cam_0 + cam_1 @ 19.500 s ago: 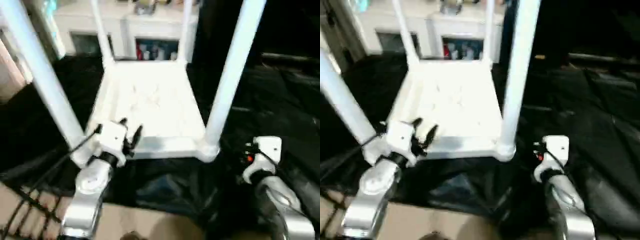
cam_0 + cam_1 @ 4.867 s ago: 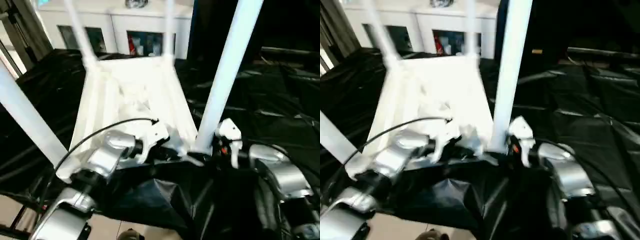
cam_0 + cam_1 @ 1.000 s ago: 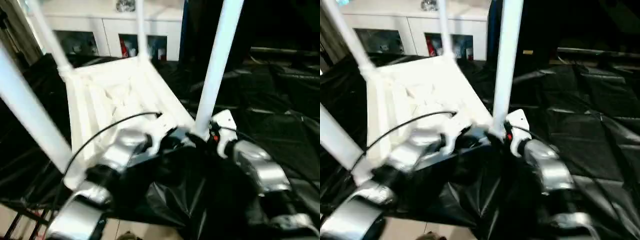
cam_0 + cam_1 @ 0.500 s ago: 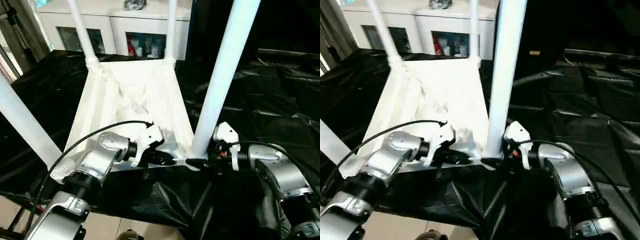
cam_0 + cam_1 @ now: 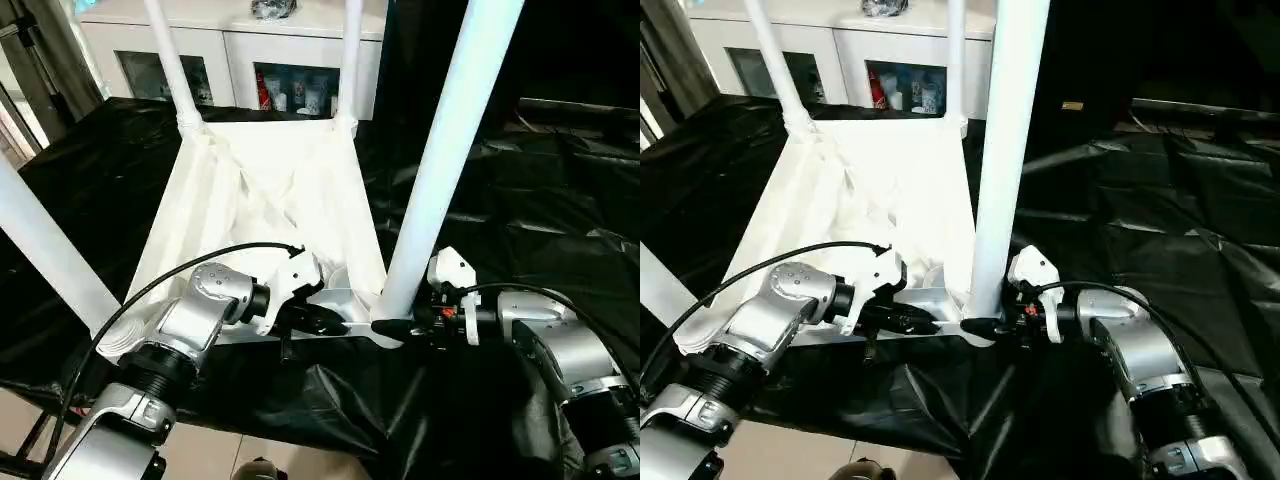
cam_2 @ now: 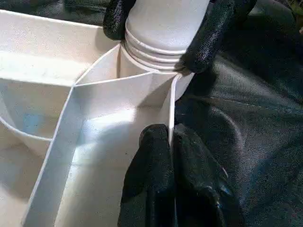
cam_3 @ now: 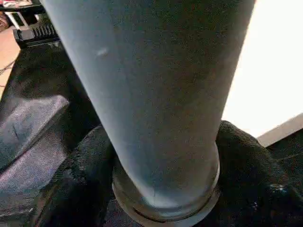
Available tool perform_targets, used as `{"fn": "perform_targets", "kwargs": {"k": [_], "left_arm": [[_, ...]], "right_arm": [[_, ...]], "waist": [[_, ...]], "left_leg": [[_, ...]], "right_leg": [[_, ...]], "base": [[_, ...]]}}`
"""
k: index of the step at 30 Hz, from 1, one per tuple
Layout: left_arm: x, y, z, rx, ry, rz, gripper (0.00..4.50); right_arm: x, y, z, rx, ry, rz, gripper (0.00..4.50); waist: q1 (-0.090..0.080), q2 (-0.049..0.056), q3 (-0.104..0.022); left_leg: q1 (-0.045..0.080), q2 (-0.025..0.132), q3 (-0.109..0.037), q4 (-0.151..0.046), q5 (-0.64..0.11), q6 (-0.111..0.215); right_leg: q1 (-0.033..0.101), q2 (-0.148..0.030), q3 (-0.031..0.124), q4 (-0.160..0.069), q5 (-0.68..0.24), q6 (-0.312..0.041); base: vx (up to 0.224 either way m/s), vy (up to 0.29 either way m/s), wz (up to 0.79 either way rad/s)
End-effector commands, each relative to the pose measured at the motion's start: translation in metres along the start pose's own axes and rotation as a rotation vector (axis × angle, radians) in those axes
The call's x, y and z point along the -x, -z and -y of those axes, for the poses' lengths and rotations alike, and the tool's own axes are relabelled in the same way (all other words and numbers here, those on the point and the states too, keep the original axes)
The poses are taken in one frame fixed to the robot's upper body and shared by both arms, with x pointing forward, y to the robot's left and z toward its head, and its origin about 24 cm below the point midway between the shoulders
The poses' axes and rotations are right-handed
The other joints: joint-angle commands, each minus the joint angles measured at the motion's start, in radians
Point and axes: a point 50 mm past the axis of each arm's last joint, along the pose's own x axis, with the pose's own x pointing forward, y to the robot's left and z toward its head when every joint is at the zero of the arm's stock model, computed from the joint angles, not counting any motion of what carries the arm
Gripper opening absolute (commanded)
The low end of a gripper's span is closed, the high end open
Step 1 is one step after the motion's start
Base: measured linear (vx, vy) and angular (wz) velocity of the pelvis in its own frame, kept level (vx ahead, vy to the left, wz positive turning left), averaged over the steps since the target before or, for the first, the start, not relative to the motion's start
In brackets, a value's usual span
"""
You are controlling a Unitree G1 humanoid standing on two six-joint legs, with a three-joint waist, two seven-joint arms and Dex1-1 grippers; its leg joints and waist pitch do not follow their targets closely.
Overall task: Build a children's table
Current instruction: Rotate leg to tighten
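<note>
Left wrist view: left gripper pinches tabletop rim.

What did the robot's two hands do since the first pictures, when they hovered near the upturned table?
Both reached in. The left gripper pinched the tabletop rim; the right gripper closed around the base of the near right leg. The table stays upside down, all four legs up.

The white tabletop lies upside down, ribbed underside up, on the black-draped table. Four white legs stand upright in its corner sockets; the near-right leg is nearest.
</note>
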Motion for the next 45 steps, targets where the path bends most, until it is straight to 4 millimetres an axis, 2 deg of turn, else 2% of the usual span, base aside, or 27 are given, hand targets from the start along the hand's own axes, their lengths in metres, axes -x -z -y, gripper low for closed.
{"fn": "perform_targets", "kwargs": {"k": [1, 6, 7, 9, 11, 13, 14, 16, 17, 18, 19, 20, 21, 22, 23, 25, 27, 31, 32, 34, 37, 41, 45], "left_arm": [[-0.006, -0.02, 0.005, -0.06, 0.064, 0.085, 0.0], [-0.011, -0.023, 0.001, -0.04, 0.006, 0.106, 0.0], [-0.015, -0.025, -0.002, -0.024, -0.029, 0.118, 0.0], [-0.025, -0.031, -0.011, 0.012, -0.131, 0.137, 0.0], [-0.032, -0.035, -0.017, 0.025, -0.197, 0.141, 0.0], [-0.046, -0.043, -0.022, 0.056, -0.28, 0.146, 0.0], [-0.05, -0.046, -0.024, 0.069, -0.309, 0.149, 0.0], [-0.058, -0.052, -0.025, 0.086, -0.348, 0.161, 0.0], [-0.062, -0.055, -0.025, 0.085, -0.359, 0.165, 0.0], [-0.065, -0.058, -0.025, 0.079, -0.359, 0.171, 0.0], [-0.069, -0.062, -0.024, 0.065, -0.346, 0.182, 0.0], [-0.069, -0.062, -0.024, 0.065, -0.346, 0.182, 0.0], [-0.071, -0.065, -0.022, 0.058, -0.327, 0.193, 0.0], [-0.071, -0.065, -0.022, 0.058, -0.327, 0.193, 0.0], [-0.069, -0.066, -0.02, 0.048, -0.287, 0.206, 0.0], [-0.068, -0.065, -0.02, 0.048, -0.273, 0.209, 0.0], [-0.063, -0.061, -0.019, 0.038, -0.244, 0.208, 0.0], [-0.055, -0.054, -0.016, 0.017, -0.176, 0.202, 0.0], [-0.052, -0.052, -0.014, 0.009, -0.154, 0.204, 0.0], [-0.049, -0.051, -0.012, 0.0, -0.128, 0.212, 0.0], [-0.041, -0.049, -0.009, -0.014, -0.066, 0.218, 0.0], [-0.03, -0.043, -0.008, -0.042, -0.013, 0.166, 0.0], [-0.023, -0.037, -0.007, -0.064, 0.015, 0.12, 0.0]], "right_arm": [[-0.008, 0.006, -0.008, -0.017, -0.043, -0.02, 2.7], [-0.016, 0.009, -0.005, -0.046, 0.033, -0.011, 2.67], [-0.021, 0.011, 0.0, -0.061, 0.122, -0.007, 2.67], [-0.032, 0.015, 0.01, -0.107, 0.306, -0.001, 2.67], [-0.039, 0.017, 0.014, -0.16, 0.395, 0.003, 2.66], [-0.049, 0.017, 0.016, -0.224, 0.504, 0.018, 2.66], [-0.053, 0.018, 0.017, -0.249, 0.543, 0.017, 2.66], [-0.061, 0.017, 0.019, -0.29, 0.623, 0.02, 2.66], [-0.065, 0.017, 0.02, -0.308, 0.66, 0.02, 2.66], [-0.068, 0.016, 0.02, -0.312, 0.682, 0.023, 2.66], [-0.074, 0.013, 0.018, -0.292, 0.676, 0.03, 2.66], [-0.074, 0.013, 0.018, -0.292, 0.676, 0.03, 2.66], [-0.078, 0.009, 0.016, -0.276, 0.634, 0.053, 2.66], [-0.078, 0.009, 0.016, -0.276, 0.634, 0.053, 3.22], [-0.075, 0.003, 0.016, -0.291, 0.584, 0.101, 3.36], [-0.072, 0.002, 0.017, -0.276, 0.575, 0.108, 3.43], [-0.064, 0.001, 0.019, -0.215, 0.556, 0.101, 3.8], [-0.05, -0.002, 0.017, -0.174, 0.429, 0.125, 3.84], [-0.046, -0.003, 0.016, -0.158, 0.398, 0.126, 3.84], [-0.041, -0.004, 0.016, -0.154, 0.365, 0.132, 3.84], [-0.027, -0.004, 0.012, -0.125, 0.263, 0.124, 3.84], [-0.007, 0.001, 0.004, -0.084, 0.102, 0.052, 3.84], [-0.002, 0.004, 0.001, -0.06, 0.052, -0.004, 3.84]], "waist": [[-0.002, -0.018, -0.058], [-0.005, -0.019, -0.057], [-0.007, -0.02, -0.057], [-0.018, -0.021, -0.051], [-0.032, -0.023, -0.05], [-0.036, -0.021, -0.05], [-0.033, -0.019, -0.053], [-0.034, -0.016, -0.054], [-0.033, -0.013, -0.057], [-0.034, -0.013, -0.059], [-0.034, -0.01, -0.061], [-0.035, -0.012, -0.062], [-0.031, -0.009, -0.065], [-0.033, -0.011, -0.064], [-0.031, -0.011, -0.064], [-0.03, -0.011, -0.062], [-0.029, -0.011, -0.061], [-0.028, -0.011, -0.062], [-0.024, -0.013, -0.061], [-0.021, -0.014, -0.06], [-0.016, -0.012, -0.06], [0.003, -0.011, -0.06], [0.005, -0.01, -0.06]], "left_leg": [[0.018, 0.057, -0.014, -0.068, -0.168, 0.075], [0.017, 0.057, -0.015, -0.071, -0.178, 0.065], [0.017, 0.056, -0.016, -0.072, -0.18, 0.061], [0.016, 0.051, -0.018, -0.079, -0.211, 0.028], [0.021, 0.048, -0.02, -0.081, -0.242, 0.007], [0.023, 0.047, -0.018, -0.081, -0.247, 0.005], [0.025, 0.048, -0.02, -0.08, -0.249, 0.003], [0.022, 0.048, -0.019, -0.08, -0.227, 0.004], [0.021, 0.047, -0.021, -0.08, -0.221, 0.004], [0.021, 0.048, -0.02, -0.079, -0.206, 0.005], [0.021, 0.047, -0.02, -0.078, -0.198, 0.007], [0.018, 0.046, -0.019, -0.076, -0.186, 0.012], [0.02, 0.046, -0.019, -0.073, -0.168, 0.023], [0.017, 0.045, -0.017, -0.072, -0.16, 0.031], [0.016, 0.044, -0.016, -0.071, -0.159, 0.048], [0.016, 0.046, -0.017, -0.072, -0.172, 0.051], [0.018, 0.048, -0.017, -0.074, -0.183, 0.047], [0.018, 0.05, -0.018, -0.073, -0.184, 0.055], [0.017, 0.051, -0.016, -0.071, -0.177, 0.07], [0.016, 0.052, -0.017, -0.072, -0.175, 0.074], [0.018, 0.055, -0.015, -0.07, -0.175, 0.079], [0.018, 0.059, -0.015, -0.068, -0.175, 0.083], [0.017, 0.058, -0.016, -0.07, -0.183, 0.075]], "right_leg": [[0.043, -0.074, 0.037, -0.067, -0.144, -0.23], [0.041, -0.075, 0.037, -0.068, -0.167, -0.226], [0.04, -0.074, 0.037, -0.069, -0.172, -0.225], [0.041, -0.075, 0.037, -0.075, -0.241, -0.211], [0.04, -0.076, 0.036, -0.083, -0.297, -0.195], [0.037, -0.075, 0.039, -0.089, -0.317, -0.18], [0.038, -0.078, 0.04, -0.089, -0.317, -0.174], [0.038, -0.074, 0.04, -0.085, -0.278, -0.173], [0.04, -0.075, 0.039, -0.083, -0.254, -0.176], [0.041, -0.074, 0.039, -0.08, -0.215, -0.181], [0.042, -0.074, 0.039, -0.078, -0.193, -0.185], [0.044, -0.071, 0.038, -0.075, -0.152, -0.189], [0.047, -0.072, 0.037, -0.07, -0.108, -0.196], [0.048, -0.072, 0.038, -0.07, -0.089, -0.199], [0.051, -0.073, 0.037, -0.07, -0.078, -0.206], [0.051, -0.074, 0.037, -0.073, -0.108, -0.205], [0.05, -0.075, 0.037, -0.076, -0.134, -0.201], [0.052, -0.075, 0.037, -0.074, -0.12, -0.208], [0.052, -0.075, 0.038, -0.072, -0.105, -0.213], [0.052, -0.076, 0.037, -0.072, -0.118, -0.215], [0.049, -0.075, 0.038, -0.072, -0.131, -0.219], [0.046, -0.075, 0.038, -0.071, -0.142, -0.218], [0.045, -0.076, 0.037, -0.072, -0.158, -0.22]], "base": [[0.0, 0.0, 0.0], [0.0, 0.0, 0.0], [0.0, 0.0, 0.0], [0.0, 0.0, 0.0], [0.0, 0.0, 0.0], [0.0, 0.0, 0.0], [0.0, 0.0, 0.0], [0.0, 0.0, 0.0], [0.0, 0.0, 0.0], [0.0, 0.0, 0.0], [0.0, 0.0, 0.0], [0.0, 0.0, 0.0], [0.0, 0.0, 0.0], [0.0, 0.0, 0.0], [0.0, 0.0, 0.0], [0.0, 0.0, 0.0], [0.0, 0.0, 0.0], [0.0, 0.0, 0.0], [0.0, 0.0, 0.0], [0.0, 0.0, 0.0], [0.0, 0.0, 0.0], [0.0, 0.0, 0.0], [0.0, 0.0, 0.0]]}}
